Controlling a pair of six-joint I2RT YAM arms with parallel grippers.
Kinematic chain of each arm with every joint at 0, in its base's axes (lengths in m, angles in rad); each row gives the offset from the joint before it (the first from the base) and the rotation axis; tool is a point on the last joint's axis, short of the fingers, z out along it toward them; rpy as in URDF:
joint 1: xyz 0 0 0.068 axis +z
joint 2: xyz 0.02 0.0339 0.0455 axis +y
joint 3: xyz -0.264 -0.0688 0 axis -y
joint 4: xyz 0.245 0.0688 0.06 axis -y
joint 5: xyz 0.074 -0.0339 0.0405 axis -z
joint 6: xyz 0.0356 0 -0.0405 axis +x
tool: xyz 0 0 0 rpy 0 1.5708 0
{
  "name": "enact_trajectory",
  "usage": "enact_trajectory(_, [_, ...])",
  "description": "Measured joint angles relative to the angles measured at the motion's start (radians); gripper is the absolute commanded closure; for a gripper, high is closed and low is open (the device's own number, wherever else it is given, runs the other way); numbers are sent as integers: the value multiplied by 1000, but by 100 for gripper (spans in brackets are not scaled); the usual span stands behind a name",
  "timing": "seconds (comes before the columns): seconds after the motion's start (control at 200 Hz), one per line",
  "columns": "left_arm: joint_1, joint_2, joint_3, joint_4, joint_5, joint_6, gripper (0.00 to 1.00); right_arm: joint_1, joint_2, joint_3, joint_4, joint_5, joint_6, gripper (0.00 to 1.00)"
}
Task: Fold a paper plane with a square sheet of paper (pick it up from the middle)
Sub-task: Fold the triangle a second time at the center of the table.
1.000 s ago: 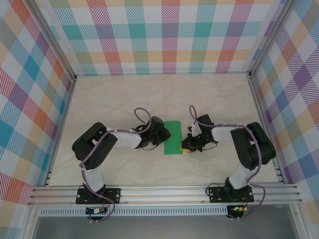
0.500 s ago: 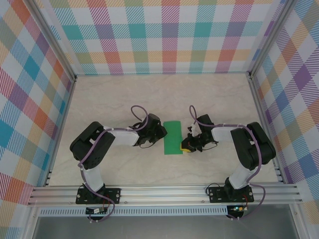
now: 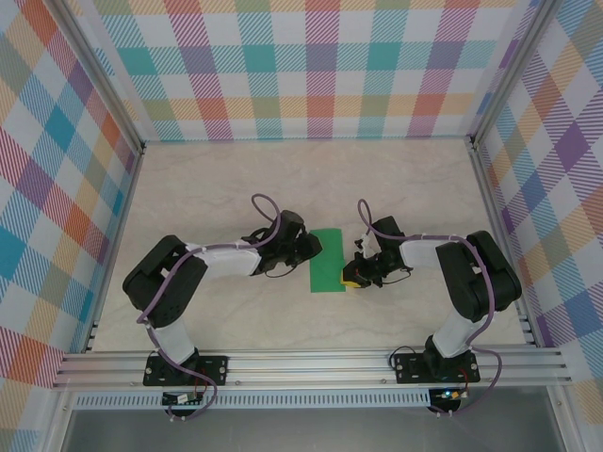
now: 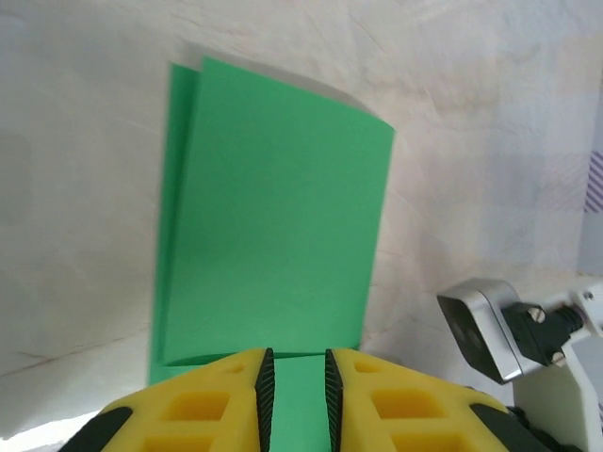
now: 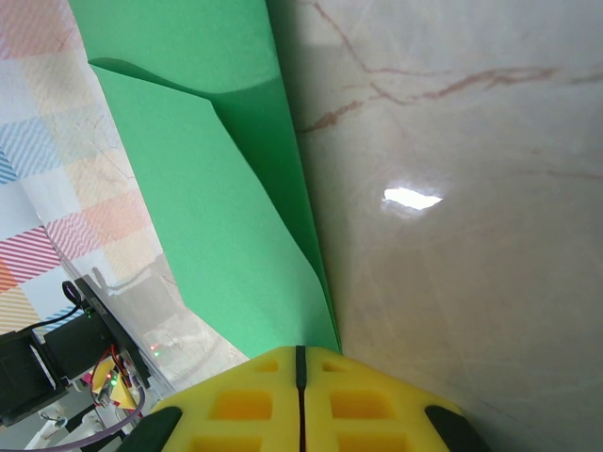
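The square sheet of paper (image 3: 327, 261), folded over into a narrow green rectangle, is lying on the marbled table (image 3: 236, 188) between your two arms, well forward of the plaid back wall (image 3: 320, 66).

Your left gripper (image 3: 309, 247) is sitting at the sheet's left long edge, toward its far end. In the left wrist view its yellow fingers (image 4: 212, 405) are standing a narrow slit apart, with green showing through the slit. They are covering the sheet's near edge, so you cannot tell whether the pads are touching the paper or hanging just over it. The two layers are lying slightly out of line, with a strip of the lower one showing along one long side.

Your right gripper (image 3: 350, 277) is sitting at the sheet's near right corner. In the right wrist view its fingers (image 5: 273, 377) are pressing fully together with only a thin dark seam dividing them, and the paper's edge is running straight in under their tips. The tips are hiding the corner itself, so you cannot tell whether they are pinching it or merely resting on it. At the far end the upper layer is bowing up off the lower one.

A grey block (image 4: 490, 330) on white hardware is lying by the left wrist view's right edge. Dark, blurred electronics (image 5: 47, 377) with wires are crowding the right wrist view's lower left corner.
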State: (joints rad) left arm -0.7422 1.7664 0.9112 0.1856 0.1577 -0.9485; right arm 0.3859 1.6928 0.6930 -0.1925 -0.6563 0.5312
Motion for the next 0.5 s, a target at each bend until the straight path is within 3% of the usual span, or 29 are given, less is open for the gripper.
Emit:
enact_trajectory(0.19, [-12, 118, 19, 50, 45, -7, 79, 0, -5, 1, -4, 3, 0, 91])
enact_trajectory(0.5, [-13, 128, 34, 47, 33, -8, 80, 18, -65, 27, -82, 46, -19, 87])
